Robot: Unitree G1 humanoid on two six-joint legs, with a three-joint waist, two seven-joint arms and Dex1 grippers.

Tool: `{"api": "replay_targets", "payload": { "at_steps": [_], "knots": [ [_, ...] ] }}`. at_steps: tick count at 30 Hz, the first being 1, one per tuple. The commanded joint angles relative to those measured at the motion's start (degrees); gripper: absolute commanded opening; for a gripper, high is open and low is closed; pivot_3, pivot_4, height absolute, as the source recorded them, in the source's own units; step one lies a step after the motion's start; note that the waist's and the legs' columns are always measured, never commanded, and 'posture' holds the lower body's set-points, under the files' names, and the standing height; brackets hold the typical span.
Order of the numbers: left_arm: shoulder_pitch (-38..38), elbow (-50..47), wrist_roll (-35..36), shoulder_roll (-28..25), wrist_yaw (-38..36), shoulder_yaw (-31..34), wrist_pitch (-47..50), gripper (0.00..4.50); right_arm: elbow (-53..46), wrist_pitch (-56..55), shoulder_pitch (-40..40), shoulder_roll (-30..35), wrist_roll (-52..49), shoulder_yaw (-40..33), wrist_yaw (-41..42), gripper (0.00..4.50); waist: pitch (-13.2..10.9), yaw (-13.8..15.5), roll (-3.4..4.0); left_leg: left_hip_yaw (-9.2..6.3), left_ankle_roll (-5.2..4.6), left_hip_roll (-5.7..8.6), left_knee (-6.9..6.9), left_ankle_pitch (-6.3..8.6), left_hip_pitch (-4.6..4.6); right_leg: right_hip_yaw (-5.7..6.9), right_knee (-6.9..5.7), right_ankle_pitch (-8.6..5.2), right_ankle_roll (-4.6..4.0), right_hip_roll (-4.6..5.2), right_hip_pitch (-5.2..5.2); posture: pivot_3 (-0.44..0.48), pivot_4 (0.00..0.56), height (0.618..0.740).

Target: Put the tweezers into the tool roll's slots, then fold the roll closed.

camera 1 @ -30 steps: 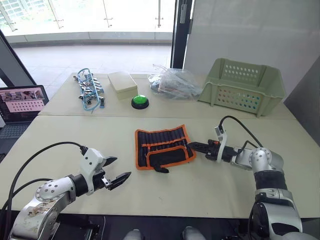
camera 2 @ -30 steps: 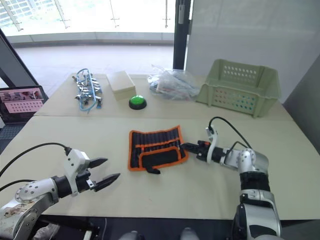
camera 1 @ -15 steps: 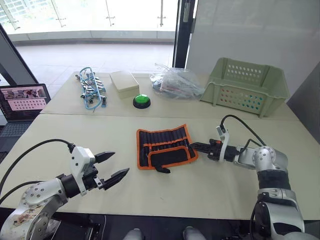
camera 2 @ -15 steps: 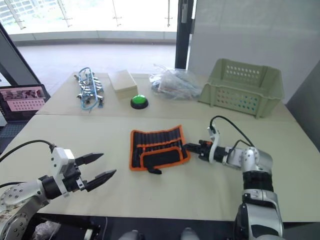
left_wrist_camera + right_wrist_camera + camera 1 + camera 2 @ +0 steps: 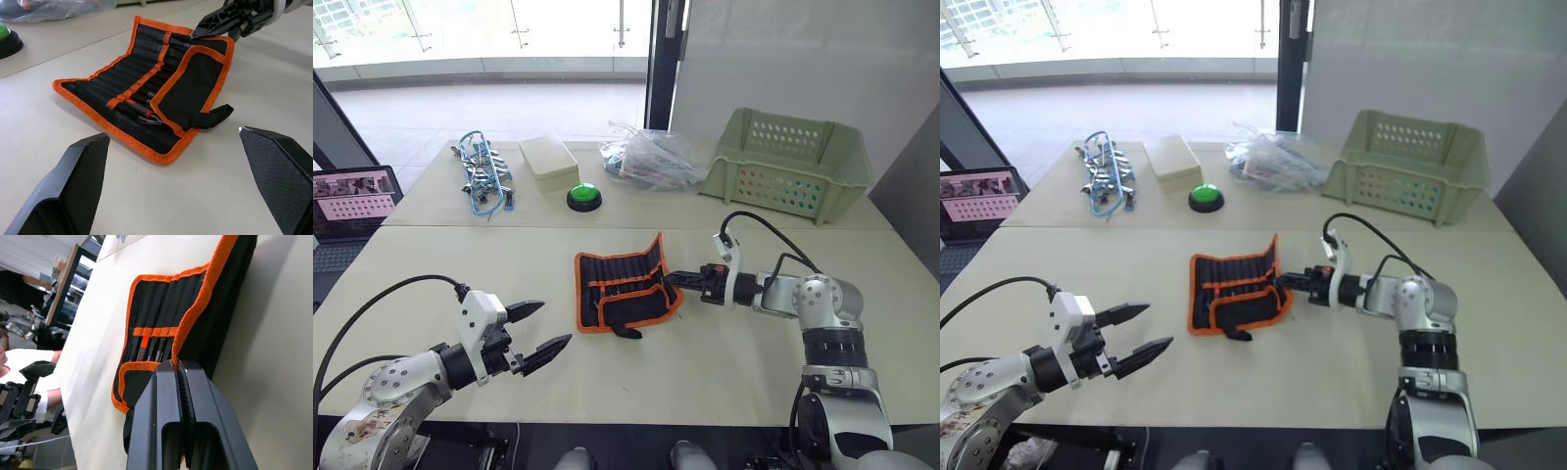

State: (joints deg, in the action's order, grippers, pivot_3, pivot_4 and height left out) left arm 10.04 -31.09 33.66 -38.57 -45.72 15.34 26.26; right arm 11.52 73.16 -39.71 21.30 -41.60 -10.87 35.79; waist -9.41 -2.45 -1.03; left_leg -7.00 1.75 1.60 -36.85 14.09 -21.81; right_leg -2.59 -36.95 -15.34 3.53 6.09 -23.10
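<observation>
Near the middle of the table (image 5: 431,257) lies the tool roll (image 5: 625,287), and my right gripper (image 5: 674,278) has its two fingers pressed together on the roll's orange edge, on the side nearest my right arm. That edge is lifted up off the table, so I think I am on the folding part of the job now. From my left wrist view I can see thin dark tools sitting in the slots (image 5: 131,90), one with a bit of red on it, and I think these are the tweezers (image 5: 146,95), but I cannot count them all. I see no tweezers lying loose on the table, so the filling part looks done to me. What is left is to bring the lifted side over, flatten the roll shut, and maybe deal with the black strap (image 5: 215,115) that sticks out on the side nearest me. My left gripper (image 5: 535,330) hovers over the table near me, well apart from the roll, with its fingers spread wide and nothing in them. Farther back are a green basket (image 5: 789,164), a green button (image 5: 583,198), a pale box (image 5: 545,157), a clear bag (image 5: 646,157) and a blue tangle of clips (image 5: 481,178). I cannot read any words or brand names on any of these things.
</observation>
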Motion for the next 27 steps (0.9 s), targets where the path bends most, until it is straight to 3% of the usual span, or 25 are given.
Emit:
{"api": "replay_targets", "payload": {
  "at_steps": [1,14,21,27],
  "knots": [
    [-0.2,-2.6,0.2,-0.5,0.3,0.2,-0.5,4.5,-2.9,-0.9,-0.7,-0.2,0.3,1.4,-0.5,0.04,0.0,0.0,0.0,0.0,0.0,0.0,-0.01,0.0,-0.07,0.0,-0.04,0.0,-0.01,0.0,-0.07,0.0,0.15,0.74],
    [-0.5,-2.9,-0.4,-0.5,1.6,-0.9,-0.2,4.5,-3.9,-2.3,1.1,-7.8,2.7,7.0,-4.1,0.04,0.0,0.0,0.0,0.0,0.01,0.0,-0.01,0.0,-0.1,0.0,-0.05,0.01,-0.02,-0.01,-0.12,0.0,0.15,0.74],
    [-0.2,-3.1,-0.3,-0.6,1.7,-0.6,-0.3,4.5,0.6,-5.6,0.5,-9.4,5.8,8.2,-4.9,0.04,0.0,-0.1,-0.01,0.0,0.01,0.0,0.0,0.0,-0.06,0.0,-0.07,0.01,-0.03,-0.01,-0.12,0.0,0.15,0.74],
    [0.3,-3.0,-0.2,-0.6,1.6,-0.4,-0.5,4.5,1.3,-4.9,0.4,-10.1,4.5,7.8,-2.8,1.91,0.0,-0.1,0.0,0.0,0.01,-0.02,-0.01,-0.01,0.0,0.0,-0.12,0.02,-0.03,-0.02,-0.1,0.0,0.15,0.74]
  ]
}}
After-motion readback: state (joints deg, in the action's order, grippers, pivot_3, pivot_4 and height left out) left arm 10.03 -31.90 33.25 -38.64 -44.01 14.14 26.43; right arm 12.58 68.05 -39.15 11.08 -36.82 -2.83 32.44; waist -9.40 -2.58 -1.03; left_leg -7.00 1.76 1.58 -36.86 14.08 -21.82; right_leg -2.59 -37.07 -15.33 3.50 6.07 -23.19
